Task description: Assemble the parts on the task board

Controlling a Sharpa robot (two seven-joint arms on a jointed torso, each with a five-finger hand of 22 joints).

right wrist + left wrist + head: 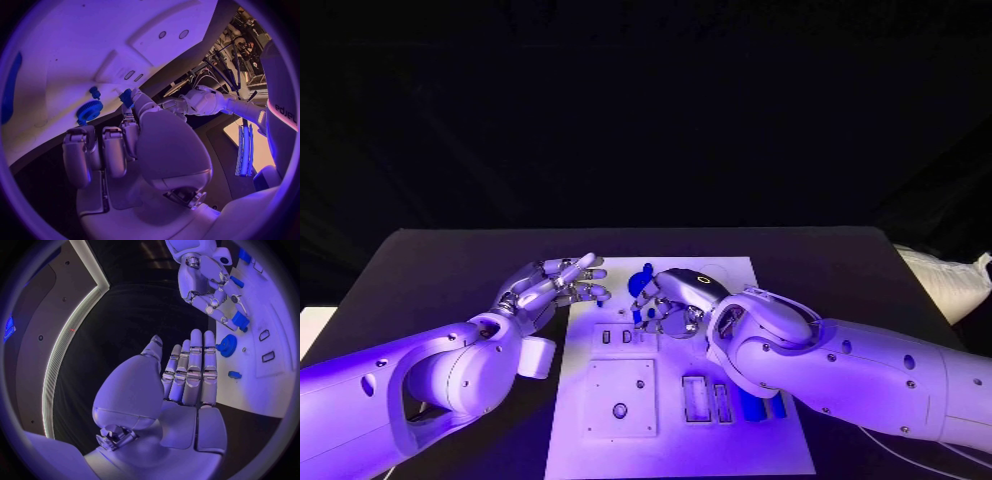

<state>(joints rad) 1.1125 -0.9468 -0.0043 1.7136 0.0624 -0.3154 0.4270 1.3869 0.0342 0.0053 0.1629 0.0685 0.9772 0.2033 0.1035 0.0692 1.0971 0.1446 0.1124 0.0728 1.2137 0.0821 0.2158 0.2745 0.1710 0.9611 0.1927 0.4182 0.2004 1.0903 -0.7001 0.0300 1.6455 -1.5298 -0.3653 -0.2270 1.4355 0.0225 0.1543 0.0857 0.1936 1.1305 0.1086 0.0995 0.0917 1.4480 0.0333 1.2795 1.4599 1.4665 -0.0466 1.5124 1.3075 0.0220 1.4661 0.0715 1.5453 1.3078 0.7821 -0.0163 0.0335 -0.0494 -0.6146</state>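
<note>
Seemingly a small blue part (127,97) is pinched by the right hand (672,303) over the task board (733,440) for careful seating, while the left hand (557,283) is held open, empty.

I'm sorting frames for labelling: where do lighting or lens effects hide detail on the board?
Head view: violet light washes the task board; the right hand shades the parts beneath it. Left wrist view: fisheye bends the board's edge; the blue gear stays clear beyond the left hand. Right wrist view: board curves, rim dark.
</note>
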